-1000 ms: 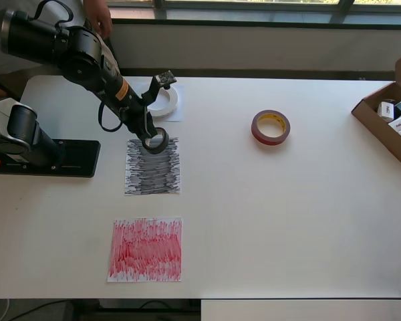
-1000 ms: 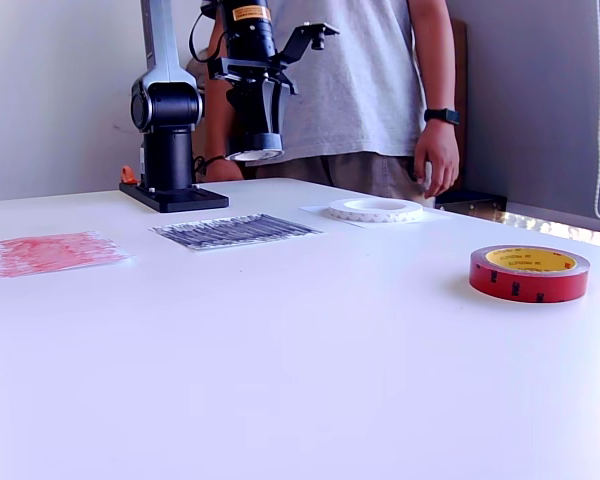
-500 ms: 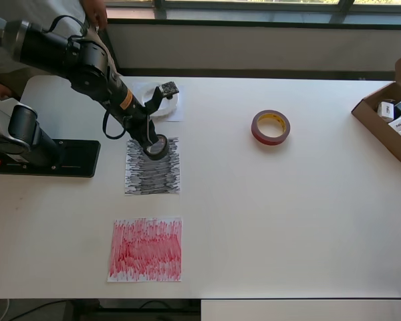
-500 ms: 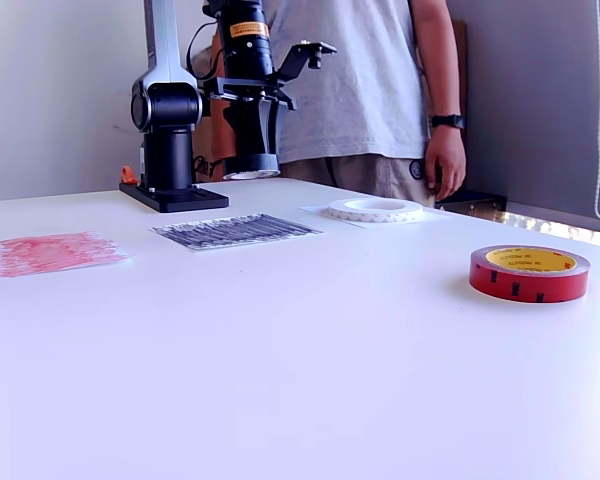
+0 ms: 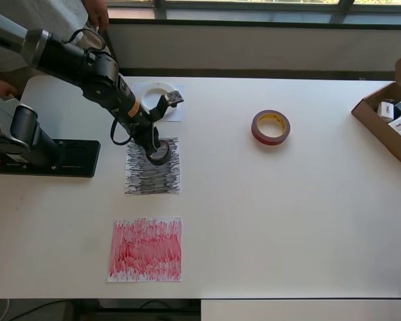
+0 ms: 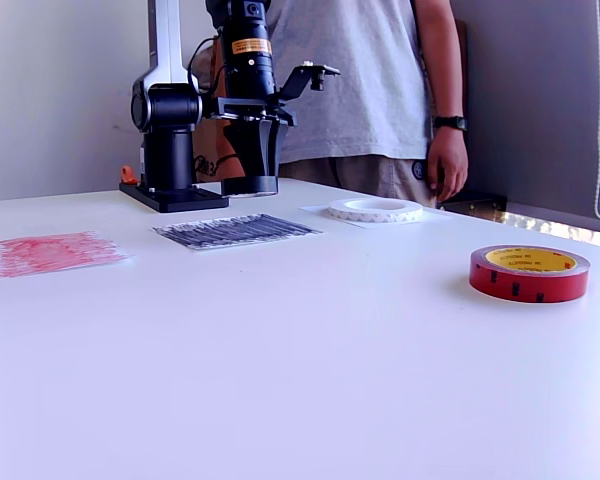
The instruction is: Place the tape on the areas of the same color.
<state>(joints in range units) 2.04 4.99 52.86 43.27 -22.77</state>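
My gripper (image 5: 158, 151) (image 6: 250, 182) is shut on the small black-grey roll (image 5: 159, 153) (image 6: 250, 186). It holds the roll low over the far part of the scribbled black-grey sheet (image 5: 152, 175) (image 6: 235, 230); touch with the paper cannot be told. The white ring (image 5: 159, 89) (image 6: 376, 210) lies on the plain white sheet (image 5: 177, 114) beyond it. The dark red roll (image 5: 271, 127) (image 6: 529, 273) with a yellowish core lies flat on bare table, well off toward the overhead view's right. The scribbled red sheet (image 5: 146, 249) (image 6: 48, 252) has nothing on it.
The arm's black base plate (image 5: 50, 158) (image 6: 175, 197) sits at the overhead view's left. An open cardboard box (image 5: 381, 117) with small packages stands at the right edge. A person (image 6: 380, 90) stands behind the table's far side.
The gripper has come down with the black-grey roll, from well above the black-grey sheet to just over it, and shifted a little further over the paper.
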